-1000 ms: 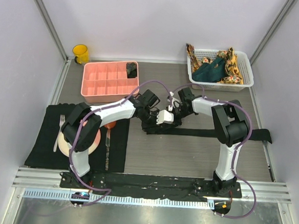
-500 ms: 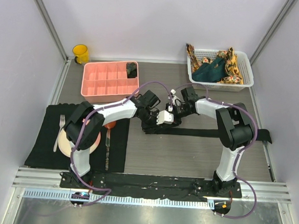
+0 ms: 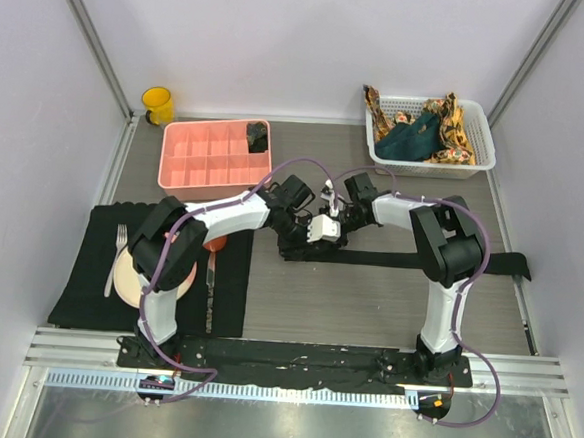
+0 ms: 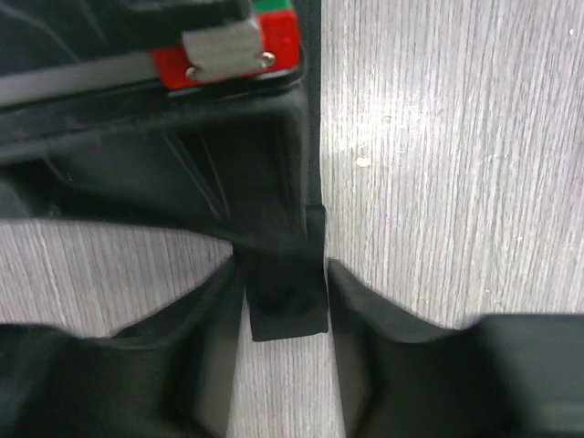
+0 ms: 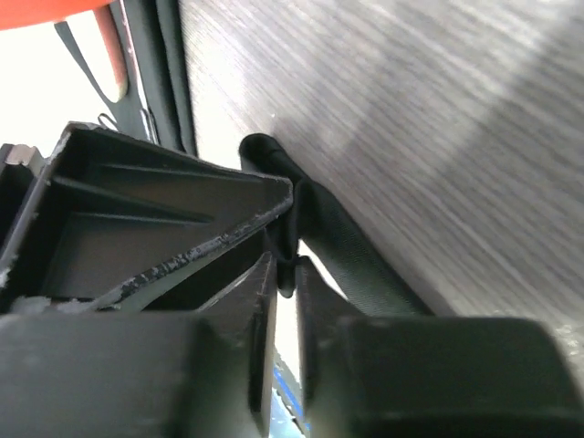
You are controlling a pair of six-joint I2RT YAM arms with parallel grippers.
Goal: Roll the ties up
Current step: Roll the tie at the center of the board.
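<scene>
A plain black tie [image 3: 419, 260] lies stretched along the table, its wide end at the right edge. Its narrow end sits at mid-table between my two grippers. My left gripper [image 3: 293, 237] is partly open around the folded narrow end [image 4: 287, 297], low over the table. My right gripper [image 3: 329, 228] is right beside it, nearly touching, and pinches an edge of the same tie [image 5: 294, 260]. A dark teal tie [image 3: 410, 137] and orange-yellow patterned ties [image 3: 459, 130] lie bunched in the white basket [image 3: 482, 160] at the back right.
A pink compartment tray [image 3: 191, 160] stands at the back left with a dark rolled item [image 3: 258, 134] in one cell. A yellow cup [image 3: 158, 104] stands behind it. The black mat [image 3: 81, 295] at the left holds a plate [image 3: 125, 283], fork [image 3: 119, 252] and knife [image 3: 209, 288].
My right gripper has shifted slightly left, closer to the left gripper. The tie's narrow end stays between them; the rest of the tie has not moved.
</scene>
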